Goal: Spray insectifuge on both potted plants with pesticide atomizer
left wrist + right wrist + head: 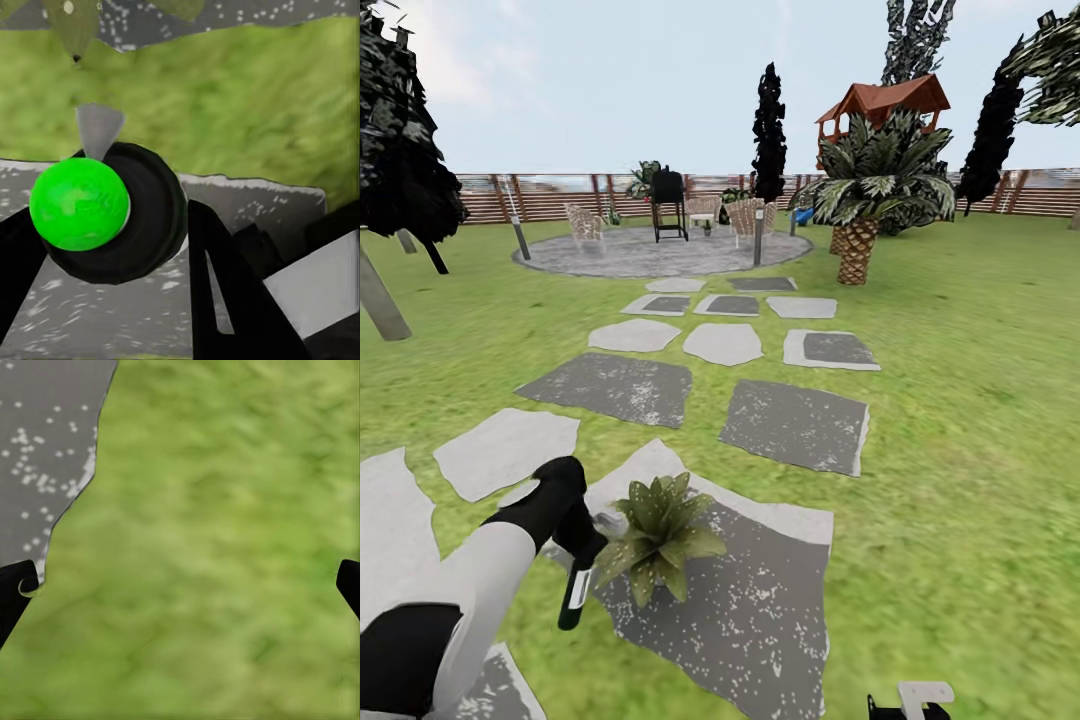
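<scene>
1 potted plant visible; left fingers clamp pesticide atomizer, right fingers apart.

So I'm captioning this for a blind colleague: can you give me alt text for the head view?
The robot's left gripper holds a dark pesticide atomizer beside a small potted plant on a grey stepping slab. More slabs cross the green lawn to a round patio with chairs, a palm and a brown slat fence.

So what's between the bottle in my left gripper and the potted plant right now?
Nothing. In the head view the pesticide atomizer, held in the left gripper, sits right beside the potted plant, its leaves almost meeting it. Grey slab and green grass show underneath.
</scene>
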